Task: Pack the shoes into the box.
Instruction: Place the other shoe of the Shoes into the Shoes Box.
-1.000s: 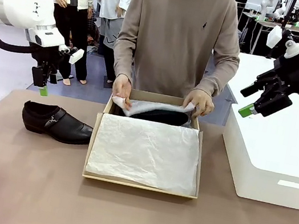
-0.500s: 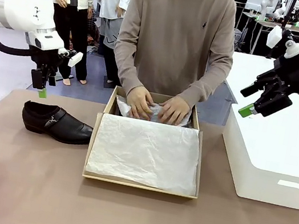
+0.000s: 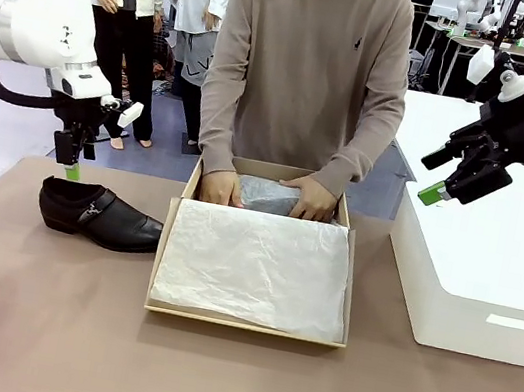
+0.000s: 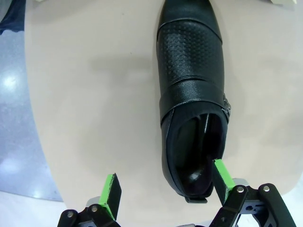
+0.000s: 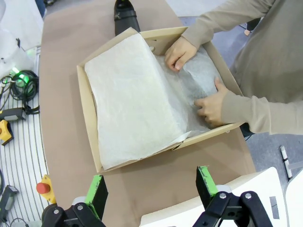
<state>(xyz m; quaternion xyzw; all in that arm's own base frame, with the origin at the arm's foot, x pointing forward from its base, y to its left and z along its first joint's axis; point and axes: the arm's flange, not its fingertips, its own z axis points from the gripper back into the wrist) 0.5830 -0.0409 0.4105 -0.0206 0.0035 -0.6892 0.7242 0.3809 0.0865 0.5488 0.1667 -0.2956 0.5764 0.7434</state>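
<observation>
Alt text: one black dress shoe (image 3: 101,215) beside an open cardboard box (image 3: 162,258).
The glossy, pointed shoe stands on its sole on the table (image 3: 37,319), buckle strap showing on its side. Its toe points at the box's left wall (the robot's left), just beside it. The tan box is lined with crumpled white tissue paper (image 3: 255,266), which is bunched higher at the far end.

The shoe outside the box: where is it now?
In the front view the shoe lies on the left of the table, its toe near the box, with the open left gripper hovering above its heel.
</observation>
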